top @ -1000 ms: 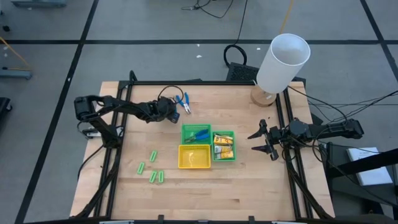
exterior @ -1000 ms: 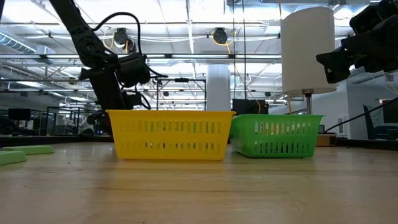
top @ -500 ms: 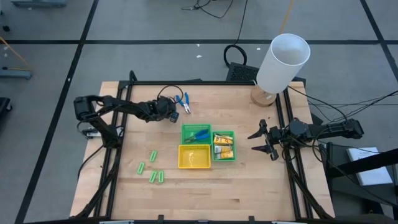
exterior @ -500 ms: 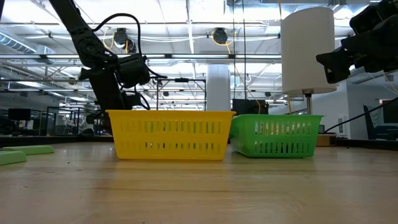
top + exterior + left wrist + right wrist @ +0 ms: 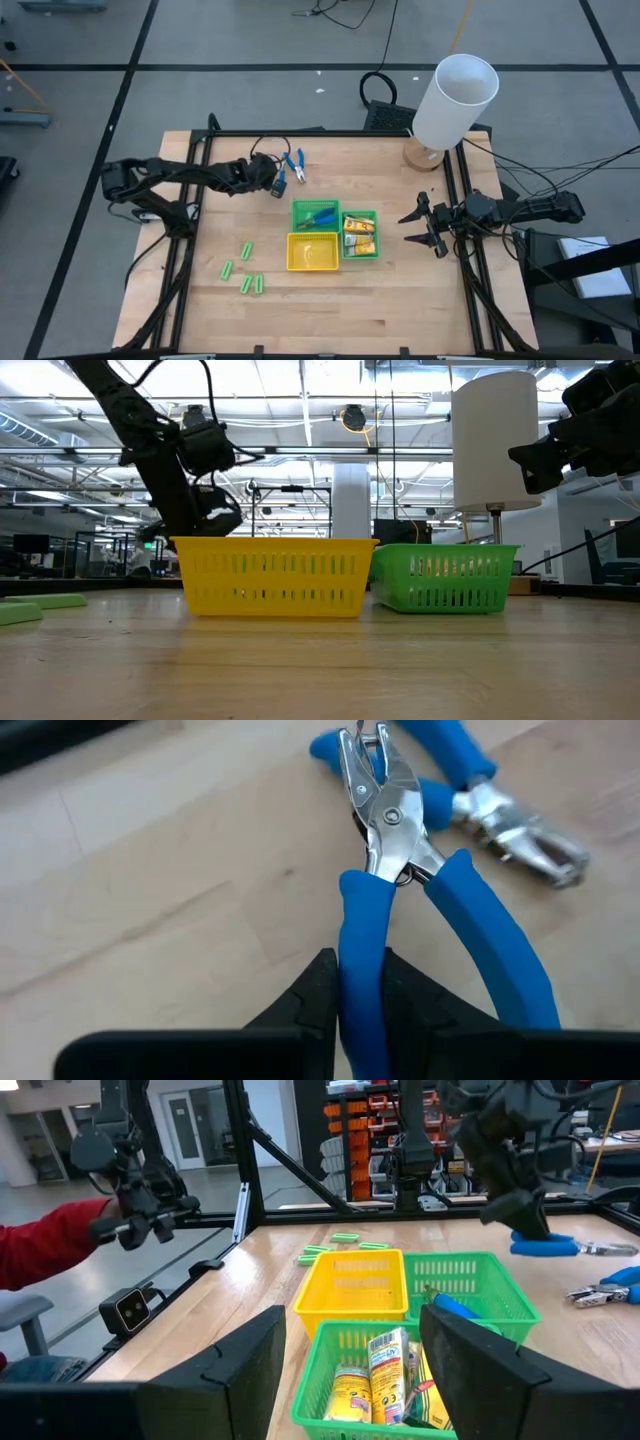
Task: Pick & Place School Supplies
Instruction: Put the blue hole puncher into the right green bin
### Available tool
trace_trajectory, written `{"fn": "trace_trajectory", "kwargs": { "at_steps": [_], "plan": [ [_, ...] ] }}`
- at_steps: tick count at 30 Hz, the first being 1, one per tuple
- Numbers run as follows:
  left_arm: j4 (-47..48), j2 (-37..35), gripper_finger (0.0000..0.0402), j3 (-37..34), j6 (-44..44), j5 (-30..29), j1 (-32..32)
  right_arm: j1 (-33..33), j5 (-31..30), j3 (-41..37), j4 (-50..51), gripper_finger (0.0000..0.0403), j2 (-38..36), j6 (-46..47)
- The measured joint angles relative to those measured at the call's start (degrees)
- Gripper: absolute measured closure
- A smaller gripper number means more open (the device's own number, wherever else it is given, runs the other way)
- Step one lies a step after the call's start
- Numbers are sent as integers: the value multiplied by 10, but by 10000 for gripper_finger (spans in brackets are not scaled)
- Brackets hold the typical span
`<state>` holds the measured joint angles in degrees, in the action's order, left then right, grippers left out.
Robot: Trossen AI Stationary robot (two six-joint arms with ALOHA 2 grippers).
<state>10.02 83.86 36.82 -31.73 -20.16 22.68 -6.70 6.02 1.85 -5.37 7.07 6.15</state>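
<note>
My left gripper [image 5: 277,181] is at the table's far left, shut on a blue-handled plier-like tool [image 5: 395,870]. A second such tool [image 5: 294,163] lies flat on the wood just beyond it, and a third [image 5: 318,217] lies in the green tray [image 5: 300,207]. Yellow-orange packets [image 5: 359,236] fill the smaller green tray [image 5: 374,250]. The yellow tray [image 5: 292,262] stands beside it. Several light-green sticks [image 5: 245,272] lie on the table at the near left. My right gripper [image 5: 420,226] waits open at the right edge, fingers level. My left gripper pinches one of the tool's two blue handles [image 5: 362,945] between its two fingers, on the handle's free half. The fingers slant down from the table's left and lie along the handle. The metal head [image 5: 385,805] points away from the fingers, low over the table.
A big white cylinder [image 5: 455,100] on a wooden foot stands at the far right corner. Black frame rails [image 5: 186,260] run along both sides of the table. A person's red sleeve [image 5: 40,1245] shows beyond the table's edge. Bare wood lies along the near edge.
My left gripper has risen and drawn back a little toward the table's left edge, taking one blue-handled tool with it. The other tool stays where it lay. My right arm has kept still.
</note>
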Motion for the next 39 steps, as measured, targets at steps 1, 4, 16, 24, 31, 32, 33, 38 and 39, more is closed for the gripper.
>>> {"fn": "trace_trajectory", "kwargs": {
  "at_steps": [1,4,16,24,31,32,33,38,39],
  "plan": [
    [0,-7,353,0,1,0,0,0,0,0,0,177,0,0],
    [0,-27,353,0,4,-4,0,0,0,0,0,177,0,0],
    [-43,-71,352,0,61,-7,-48,0,0,0,0,177,0,0],
    [-143,-71,351,0,158,60,-84,0,0,0,0,177,0,0],
    [-216,-71,351,1,262,138,-125,0,0,0,0,177,0,0],
    [-221,-71,349,1,281,148,-131,0,0,0,0,177,0,0],
    [-225,-71,347,1,299,155,-138,0,0,0,0,177,0,0],
    [-240,-60,348,1,369,159,-167,0,0,0,0,177,0,0],
    [-243,-55,350,1,378,158,-170,0,0,0,0,177,0,0]
  ]
}}
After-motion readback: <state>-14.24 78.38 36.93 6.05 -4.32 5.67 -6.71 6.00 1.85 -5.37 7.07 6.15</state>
